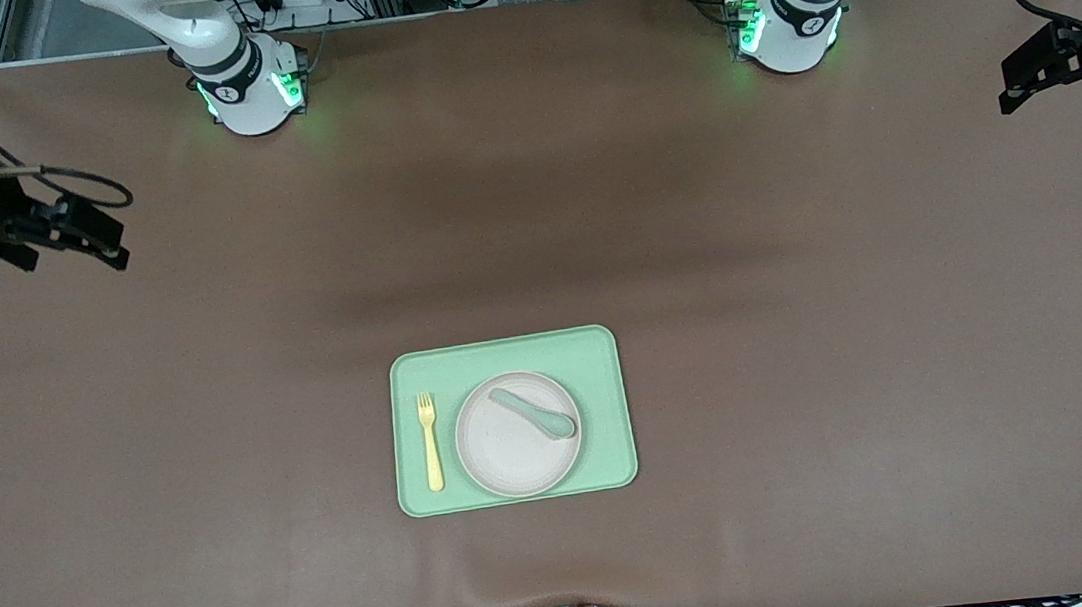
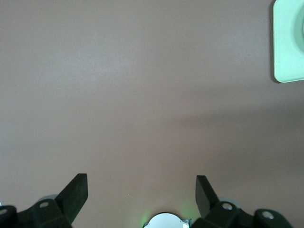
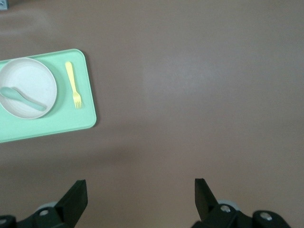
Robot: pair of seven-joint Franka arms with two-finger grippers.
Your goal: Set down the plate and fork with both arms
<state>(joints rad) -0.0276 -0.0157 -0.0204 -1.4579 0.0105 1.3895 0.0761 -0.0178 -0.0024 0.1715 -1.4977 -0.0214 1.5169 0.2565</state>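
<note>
left end effector (image 1: 1051, 84) apart | right end effector (image 1: 81, 236) apart | tray (image 2: 289, 42) cut off in left wrist view

No readable text or labels anywhere.

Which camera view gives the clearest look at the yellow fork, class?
The front view: the fork lies whole on the green tray, beside the plate, tines and handle plain to see. The right wrist view also shows the whole fork, from closer up. The left wrist view shows only a tray corner, no fork.
</note>
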